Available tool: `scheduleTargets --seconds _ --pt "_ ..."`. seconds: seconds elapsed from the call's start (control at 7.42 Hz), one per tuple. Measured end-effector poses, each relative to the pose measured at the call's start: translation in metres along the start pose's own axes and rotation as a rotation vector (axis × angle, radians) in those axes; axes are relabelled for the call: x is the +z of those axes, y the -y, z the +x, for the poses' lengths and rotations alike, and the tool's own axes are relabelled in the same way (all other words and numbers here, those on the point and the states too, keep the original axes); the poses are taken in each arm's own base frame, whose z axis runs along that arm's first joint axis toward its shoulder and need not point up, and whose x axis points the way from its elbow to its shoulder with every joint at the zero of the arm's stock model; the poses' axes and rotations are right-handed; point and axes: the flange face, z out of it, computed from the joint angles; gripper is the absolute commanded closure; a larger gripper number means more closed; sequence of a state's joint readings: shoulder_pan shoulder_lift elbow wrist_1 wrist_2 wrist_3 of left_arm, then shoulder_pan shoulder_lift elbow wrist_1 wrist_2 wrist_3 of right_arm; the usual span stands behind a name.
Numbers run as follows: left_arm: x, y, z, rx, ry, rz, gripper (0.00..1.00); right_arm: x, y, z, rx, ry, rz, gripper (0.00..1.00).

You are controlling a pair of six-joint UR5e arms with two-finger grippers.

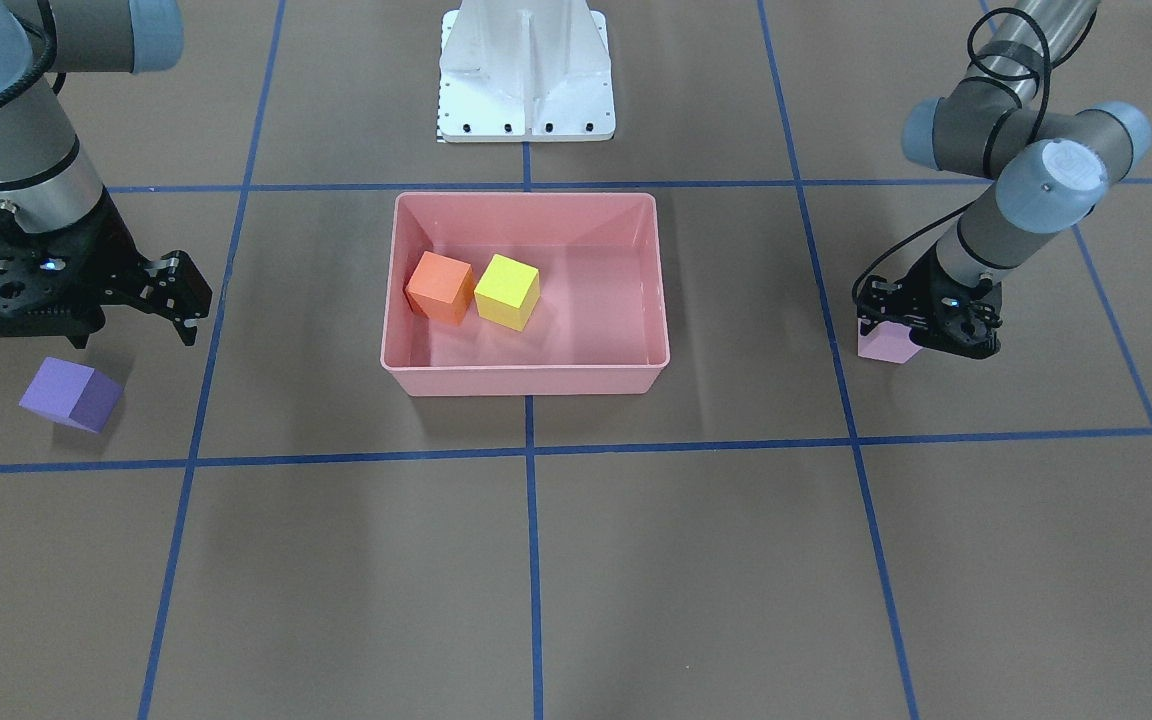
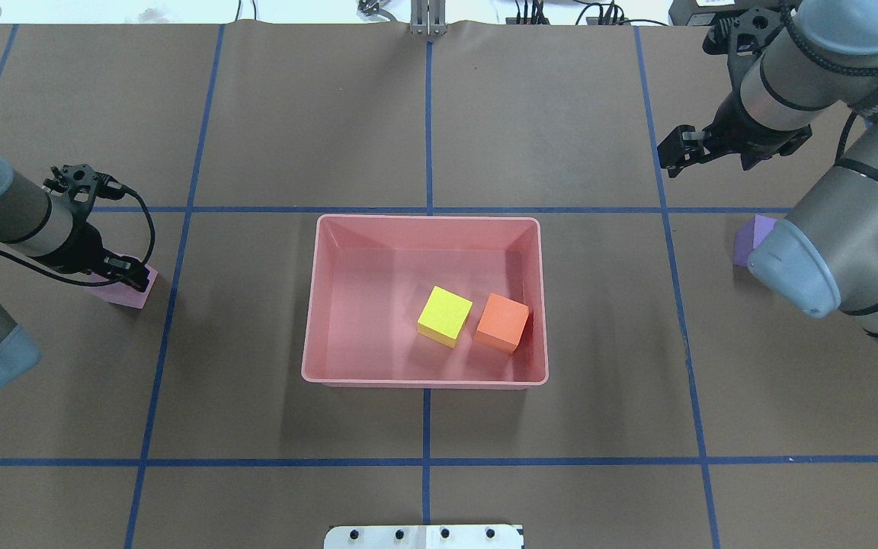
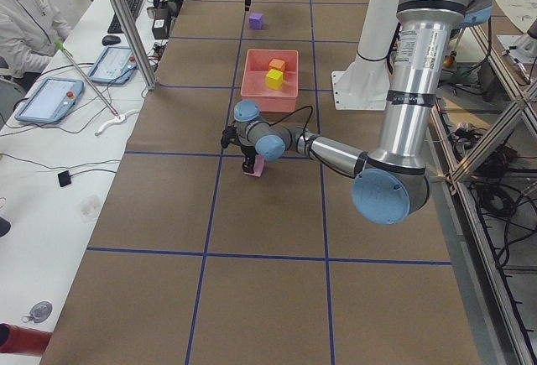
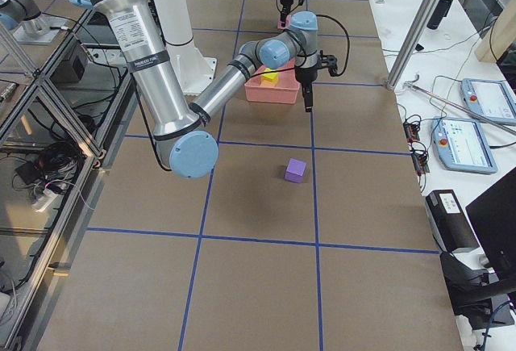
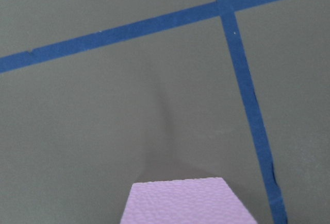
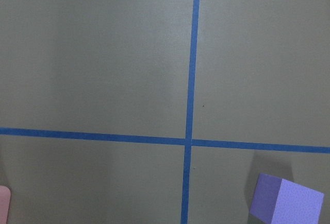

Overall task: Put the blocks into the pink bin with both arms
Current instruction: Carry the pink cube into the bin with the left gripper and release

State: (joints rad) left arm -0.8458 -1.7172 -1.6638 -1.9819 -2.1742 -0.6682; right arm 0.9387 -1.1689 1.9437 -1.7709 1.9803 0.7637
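Pale pink-lilac block (image 5: 183,202), seemingly on table (image 5: 103,121)

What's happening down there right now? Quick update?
Left tool at pale pink foam cube, grip unclear. Right tool open, raised, apart from purple foam cube. Orange foam cube and yellow foam cube inside salmon-pink plastic bin.

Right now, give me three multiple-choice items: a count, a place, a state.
1. How many blocks lie in the pink bin? A one; B four; C two.
2. Where is the purple block? A in the bin; B on the table outside it; C held aloft.
3. The left gripper is: A down at the pale pink block; B over the bin; C raised high.
Key: C, only the orange block and yellow block are inside; B, it rests on brown tabletop; A, it reaches down onto that block.
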Motion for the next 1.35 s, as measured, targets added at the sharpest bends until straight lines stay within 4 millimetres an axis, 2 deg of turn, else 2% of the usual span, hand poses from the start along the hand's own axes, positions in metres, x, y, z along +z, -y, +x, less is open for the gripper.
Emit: scheduleTargets --seconds 0.13,0.27,0.4,0.54,0.67,0.94,1.08,1.21,1.35 --pt "-0.021 0.003 0.015 -0.012 -0.006 -0.009 0.99 0.0 0.0 0.0 0.001 0.0 -0.001 0.0" --pt "-0.053 0.011 0.046 -0.029 -0.002 -0.023 0.99 0.001 -0.001 0.003 0.002 -0.001 -0.004 0.0" --pt "-0.092 0.03 0.094 -0.06 -0.002 -0.028 0.98 0.001 0.0 0.009 0.001 0.003 -0.011 0.0" --pt "-0.126 0.051 0.147 -0.106 -0.014 -0.02 0.97 -0.001 0.003 0.025 -0.01 0.011 -0.021 0.0" --pt "-0.145 0.065 0.199 -0.149 -0.039 -0.017 0.85 -0.002 0.005 0.047 -0.031 0.01 -0.031 0.0" --pt "-0.145 0.076 0.291 -0.205 -0.084 -0.045 0.0 0.002 0.006 0.091 -0.067 -0.004 -0.048 0.0" --pt "-0.14 0.084 0.324 -0.215 -0.091 -0.059 0.0 0.008 0.003 0.108 -0.078 0.001 -0.05 0.0" --pt "-0.135 0.089 0.343 -0.215 -0.088 -0.058 0.0 0.019 -0.001 0.125 -0.088 0.011 -0.044 0.0" --pt "-0.136 0.092 0.348 -0.213 -0.081 -0.043 0.0 0.034 -0.007 0.144 -0.099 0.018 -0.035 0.0"
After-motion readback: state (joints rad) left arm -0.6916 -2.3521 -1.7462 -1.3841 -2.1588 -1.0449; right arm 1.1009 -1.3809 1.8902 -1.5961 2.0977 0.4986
